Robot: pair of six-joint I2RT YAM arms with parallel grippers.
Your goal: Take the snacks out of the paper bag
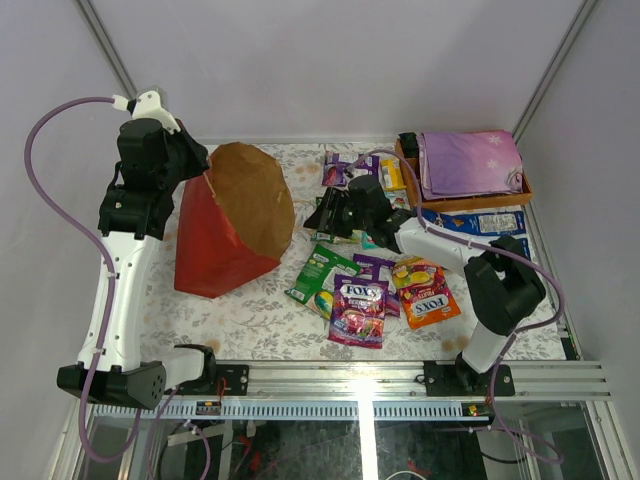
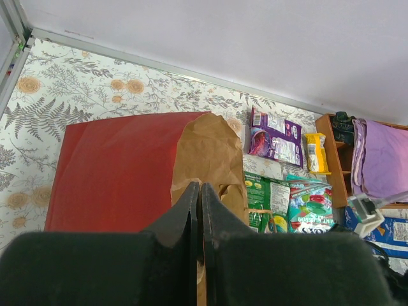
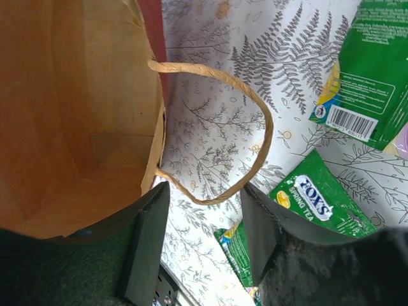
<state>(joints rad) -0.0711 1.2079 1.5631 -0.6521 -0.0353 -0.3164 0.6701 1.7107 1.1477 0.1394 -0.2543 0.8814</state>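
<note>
The red paper bag (image 1: 215,235) lies on its side with its brown mouth facing right. My left gripper (image 1: 197,165) is shut on its upper rim, which shows as brown paper at the fingertips in the left wrist view (image 2: 199,186). My right gripper (image 1: 325,210) is open and empty at the bag's mouth. In the right wrist view (image 3: 203,223) its jaws stand on either side of the loop handle (image 3: 255,108). The part of the bag's inside (image 3: 70,115) that I see holds no packet. Several snacks lie on the table to the right: a purple FOX'S packet (image 1: 358,312), an orange one (image 1: 428,298), a green one (image 1: 320,272).
A wooden tray (image 1: 520,190) with a purple cloth (image 1: 470,160) stands at the back right. Blue-and-white packs (image 1: 480,222) lie in front of it. A purple packet (image 2: 275,137) and a yellow one (image 2: 317,153) lie near the back wall. Green FOX'S packets (image 3: 319,201) lie under my right gripper.
</note>
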